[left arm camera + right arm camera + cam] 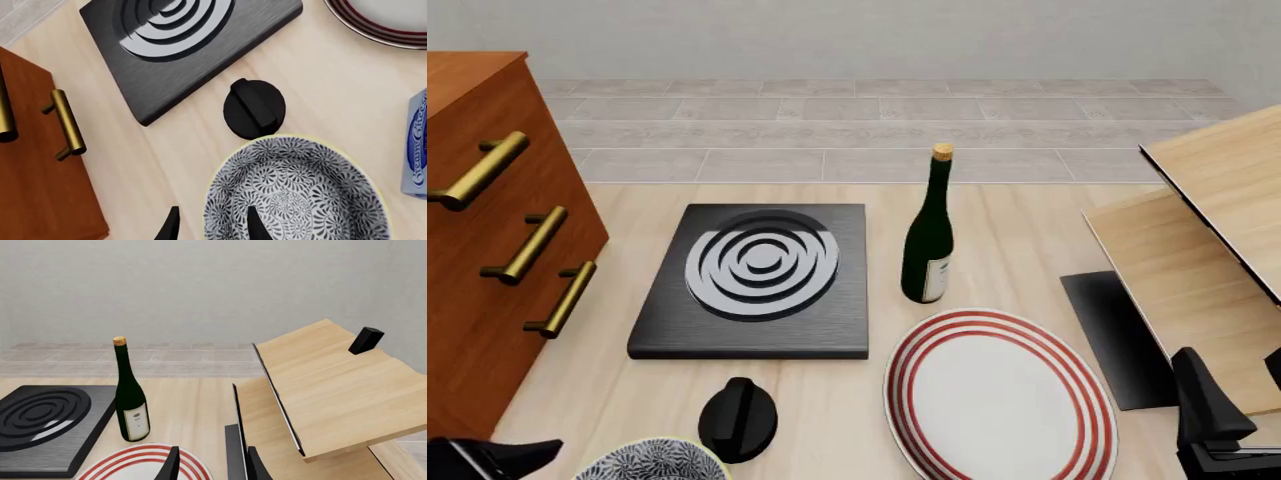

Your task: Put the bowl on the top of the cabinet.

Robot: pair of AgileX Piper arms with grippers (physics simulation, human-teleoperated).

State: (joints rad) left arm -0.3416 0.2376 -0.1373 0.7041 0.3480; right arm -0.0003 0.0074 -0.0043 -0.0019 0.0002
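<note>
Straddling rim of bowl [293, 192] at bench's near-left edge, left gripper [212, 225] showing narrow gap, not yet closed. Ceramic: stiff, slick, fragile; pinching rim looking best. Cabinet [487, 260] standing left.

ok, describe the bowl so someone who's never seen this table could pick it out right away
Start at the dark stove plate with silver rings, then come toward the table's near edge, past the round black knob. The bowl sits just beyond it, with the left gripper straddling its rim. Unlike the flat red-ringed plate nearby, it is deep, with a fine black-and-white squiggly pattern inside.
</note>
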